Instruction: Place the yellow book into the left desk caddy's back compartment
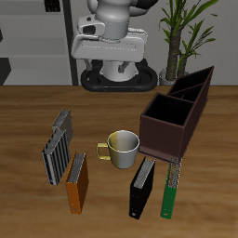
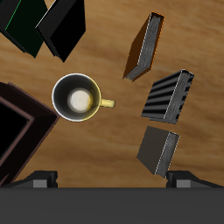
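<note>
The yellow book (image 1: 61, 125) stands on edge on the table, nearest the front in a row of books, its grey striped page edge up; the wrist view (image 2: 157, 149) shows its thin yellow-brown cover along one side. The left desk caddy (image 1: 177, 116) is a long maroon-brown box beyond the mug, and its higher-walled back compartment (image 1: 192, 86) is at the far end. Part of the caddy (image 2: 16, 131) shows in the wrist view. My gripper (image 1: 112, 51) hangs high near the robot's base, well above and behind the book. Its jaws (image 2: 109, 182) are wide open and empty.
A yellow-cream mug (image 1: 122, 145) (image 2: 79, 99) stands between the books and the caddy. A grey-and-white striped book (image 1: 55, 154) (image 2: 168, 96) and a dark grey book (image 1: 77, 182) (image 2: 144, 48) stand farther back. A black book (image 1: 141, 187) and a green book (image 1: 170, 191) stand in front of the caddy.
</note>
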